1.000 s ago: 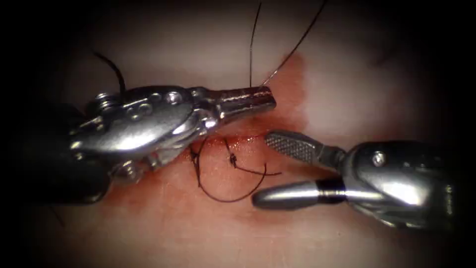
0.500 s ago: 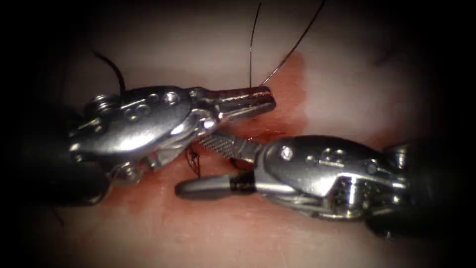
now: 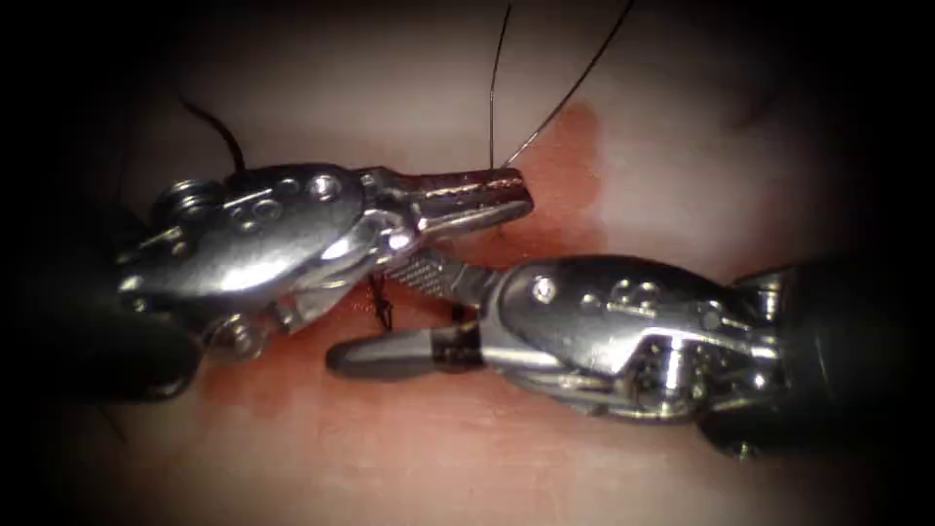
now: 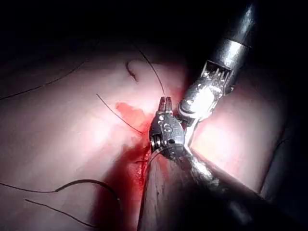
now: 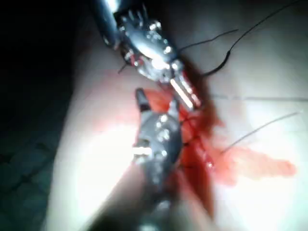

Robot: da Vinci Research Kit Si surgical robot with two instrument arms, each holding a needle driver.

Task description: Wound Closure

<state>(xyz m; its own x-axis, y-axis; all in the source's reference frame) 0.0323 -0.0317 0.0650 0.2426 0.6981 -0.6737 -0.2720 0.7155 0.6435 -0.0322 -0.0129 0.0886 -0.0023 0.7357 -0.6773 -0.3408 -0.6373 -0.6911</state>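
My left tool (image 3: 514, 194) comes in from the left, jaws shut on the thread (image 3: 493, 88) at their tip. Two thin strands rise from that tip to the upper edge. The right tool (image 3: 362, 314) reaches in from the right and lies just below the left one. Its jaws stand open, the toothed upper jaw partly tucked under the left tool, and nothing is clamped between them. A dark knot (image 3: 382, 308) on the cut sits in their gap. In the left wrist view the left tool (image 4: 165, 101) is shut, with the right tool (image 4: 202, 98) beside it.
Red fluid (image 3: 577, 161) stains the pale tissue (image 3: 682, 175) around the cut and behind the left jaw tip. The dark curved needle shows behind the left tool's wrist. Loose strands (image 4: 72, 185) lie across the tissue.
The right tool has moved left along the cut with open jaws, covering the thread loop and reaching around the knot. The left tool has shifted slightly left, still holding the thread.
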